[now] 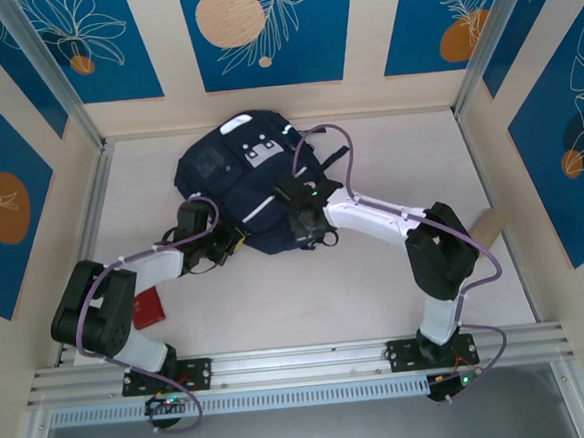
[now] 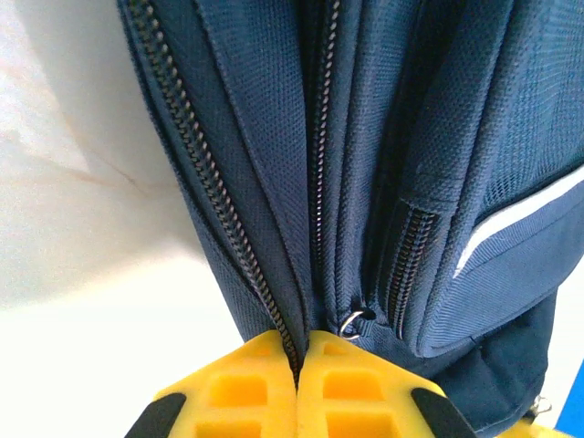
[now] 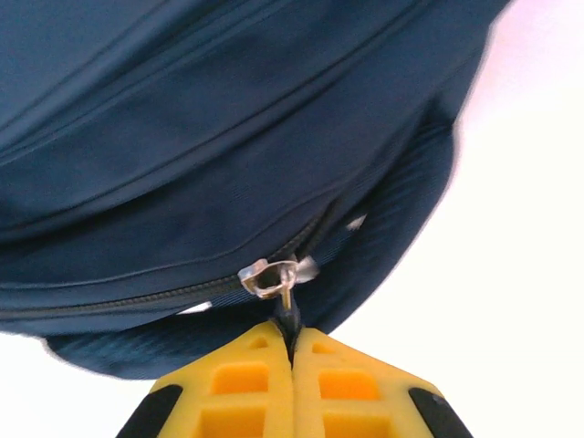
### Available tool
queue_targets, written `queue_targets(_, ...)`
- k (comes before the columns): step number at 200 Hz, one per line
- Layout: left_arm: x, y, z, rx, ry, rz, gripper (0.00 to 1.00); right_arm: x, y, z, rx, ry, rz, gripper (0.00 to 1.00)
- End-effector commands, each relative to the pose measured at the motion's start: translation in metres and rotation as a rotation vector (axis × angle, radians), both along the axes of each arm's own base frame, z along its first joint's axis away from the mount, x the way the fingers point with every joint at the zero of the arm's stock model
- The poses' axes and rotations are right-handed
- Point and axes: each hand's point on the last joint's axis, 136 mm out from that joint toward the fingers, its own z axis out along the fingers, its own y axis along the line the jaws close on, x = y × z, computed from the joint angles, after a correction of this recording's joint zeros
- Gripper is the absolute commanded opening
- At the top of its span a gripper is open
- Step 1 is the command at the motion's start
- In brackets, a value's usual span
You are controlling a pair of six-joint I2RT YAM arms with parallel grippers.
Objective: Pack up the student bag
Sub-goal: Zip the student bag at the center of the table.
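Nearest, on the table (image 1: 308, 308), a flat red item (image 1: 149, 306) lies by the left arm's elbow, and a brown card-like piece (image 1: 490, 227) sits at the right edge (I cannot tell what either is). They are probably waiting there to be packed.

A little farther in, both arms reach to the near edge of the bag (image 1: 254, 177). The left claw (image 2: 297, 354) is pinched closed on the bag itself, its yellow fingers (image 2: 239, 383) meeting on the fabric where a zip line (image 2: 214, 187) runs out at the bottom edge. That looks like an anchoring hold, so the cloth stays taut and does not drag along. A small metal ring (image 2: 356, 321) hangs just beside that pinch, untouched.

The right claw (image 3: 292, 339) is also closed tight, gripping the zip pull (image 3: 287, 306), whose silver slider (image 3: 265, 276) sits just beyond the fingertips. Holding the tab, not the cloth, suggests it means to run the slider along the teeth (which way, I would not guess).

The bag lies flat in the middle of the table toward the far side, its top with the pale patches (image 1: 257, 149) pointing away and its white stripe (image 1: 257, 209) across the front. The zips in the wrist views look mostly closed, so the packing seems barely begun.
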Motion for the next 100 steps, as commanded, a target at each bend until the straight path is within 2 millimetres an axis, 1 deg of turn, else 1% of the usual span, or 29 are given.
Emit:
queue_targets(1,0.004,0.034,-0.001,0.131,-0.018,0.047,0.0,0.002,-0.009,0.006,-0.011,0.013,0.042,0.0)
queue_targets(13,0.003,0.041,0.0,0.15,-0.016,0.04,0.0,0.002,0.013,0.007,0.058,0.028,0.107,0.0)
queue_targets(24,0.001,0.049,0.0,0.164,-0.013,0.043,0.0,-0.003,0.038,0.007,0.136,0.054,0.184,0.0)
queue_targets(31,0.0,0.055,0.001,0.179,-0.014,0.049,0.02,-0.008,0.056,0.008,0.182,0.063,0.233,0.0)
queue_targets(47,-0.004,0.073,0.002,0.217,-0.016,0.073,0.11,-0.02,0.092,0.009,0.289,0.091,0.316,0.0)
queue_targets(55,-0.006,0.081,0.003,0.231,-0.014,0.085,0.15,-0.024,0.106,0.011,0.339,0.103,0.338,0.0)
queue_targets(69,-0.01,0.095,0.007,0.243,-0.009,0.101,0.28,-0.029,0.132,0.017,0.431,0.121,0.382,0.0)
queue_targets(85,-0.014,0.105,0.015,0.243,-0.01,0.109,0.37,-0.036,0.16,0.027,0.529,0.136,0.438,0.0)
queue_targets(100,-0.019,0.113,0.023,0.235,-0.006,0.11,0.46,-0.037,0.182,0.035,0.602,0.145,0.471,0.0)
